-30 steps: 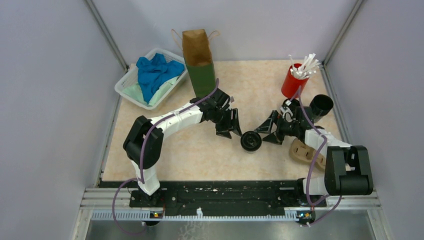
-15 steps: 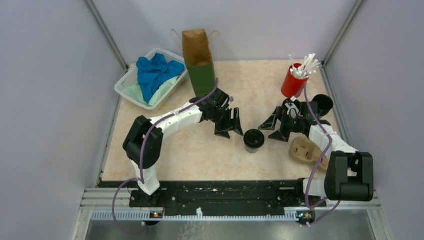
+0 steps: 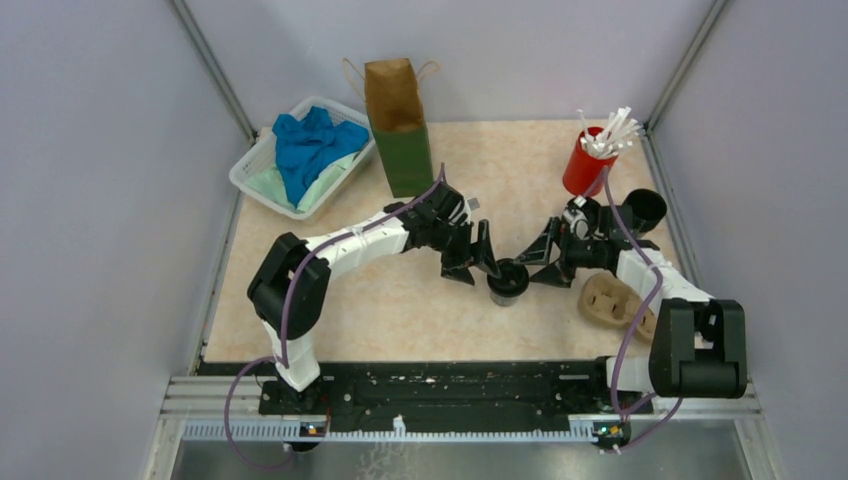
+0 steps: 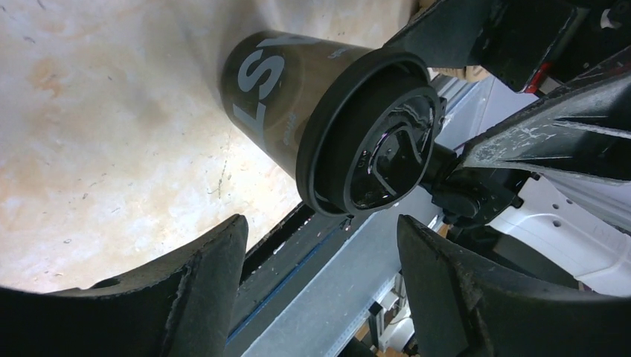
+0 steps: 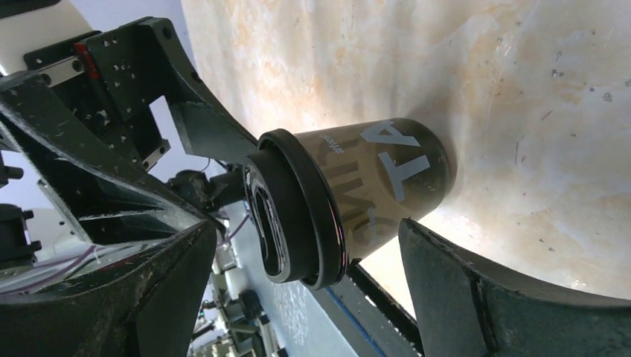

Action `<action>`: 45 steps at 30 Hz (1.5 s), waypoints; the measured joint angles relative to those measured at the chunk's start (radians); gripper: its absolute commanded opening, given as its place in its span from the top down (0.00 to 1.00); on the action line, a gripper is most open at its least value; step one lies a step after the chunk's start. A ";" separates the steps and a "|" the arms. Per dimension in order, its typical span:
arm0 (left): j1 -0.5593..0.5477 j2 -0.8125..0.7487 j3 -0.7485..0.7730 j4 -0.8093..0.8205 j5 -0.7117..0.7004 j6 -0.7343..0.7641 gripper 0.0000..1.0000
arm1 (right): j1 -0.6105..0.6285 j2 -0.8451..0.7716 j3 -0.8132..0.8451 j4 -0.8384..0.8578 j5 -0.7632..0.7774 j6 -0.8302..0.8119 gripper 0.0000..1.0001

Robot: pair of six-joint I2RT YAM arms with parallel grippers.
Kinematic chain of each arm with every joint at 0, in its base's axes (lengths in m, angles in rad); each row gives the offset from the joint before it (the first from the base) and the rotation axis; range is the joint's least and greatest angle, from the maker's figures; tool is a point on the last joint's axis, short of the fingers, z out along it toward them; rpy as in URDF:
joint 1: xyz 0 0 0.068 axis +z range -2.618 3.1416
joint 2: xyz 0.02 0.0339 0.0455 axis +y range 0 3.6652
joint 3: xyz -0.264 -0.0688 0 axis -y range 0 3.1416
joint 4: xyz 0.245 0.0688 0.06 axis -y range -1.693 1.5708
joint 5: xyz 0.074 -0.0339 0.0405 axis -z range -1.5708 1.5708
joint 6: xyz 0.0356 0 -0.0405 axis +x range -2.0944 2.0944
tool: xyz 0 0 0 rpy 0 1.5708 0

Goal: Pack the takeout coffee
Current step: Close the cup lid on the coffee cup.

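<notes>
The left jaws are spread and hold nothing. The lidded black cup (image 3: 507,281) stands upright on the worktop (image 3: 330,300) just ahead of their tips, in line with the gap and clear of both fingers (image 4: 186,297). The right jaws are spread wide too and are just as empty. They face the same cup from the opposite side, with no bare worktop showing between it and the upper finger. Behind the right jaws another black cup (image 3: 645,208) sits near the red cup of white sticks (image 3: 585,165). The tan carrier (image 3: 610,300) lies beside that arm's wrist. Well behind the left jaws the paper bag (image 3: 400,125) stands upright, with a white basket (image 3: 250,170) of blue cloth (image 3: 305,145) beyond it.
</notes>
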 measured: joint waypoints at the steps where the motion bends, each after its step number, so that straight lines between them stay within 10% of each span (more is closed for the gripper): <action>1: -0.002 0.000 -0.006 0.006 0.003 -0.003 0.24 | 0.003 0.004 -0.001 0.000 -0.004 0.000 0.12; 17: -0.008 0.029 -0.091 0.101 0.058 -0.029 0.35 | 0.003 0.053 -0.138 0.168 -0.056 0.085 0.31; 32: -0.003 0.029 -0.122 0.150 0.085 -0.033 0.36 | -0.026 0.081 -0.121 0.206 -0.079 0.109 0.14; 45: 0.004 0.036 -0.112 0.129 0.095 -0.025 0.37 | -0.040 0.171 -0.250 0.598 -0.193 0.312 0.41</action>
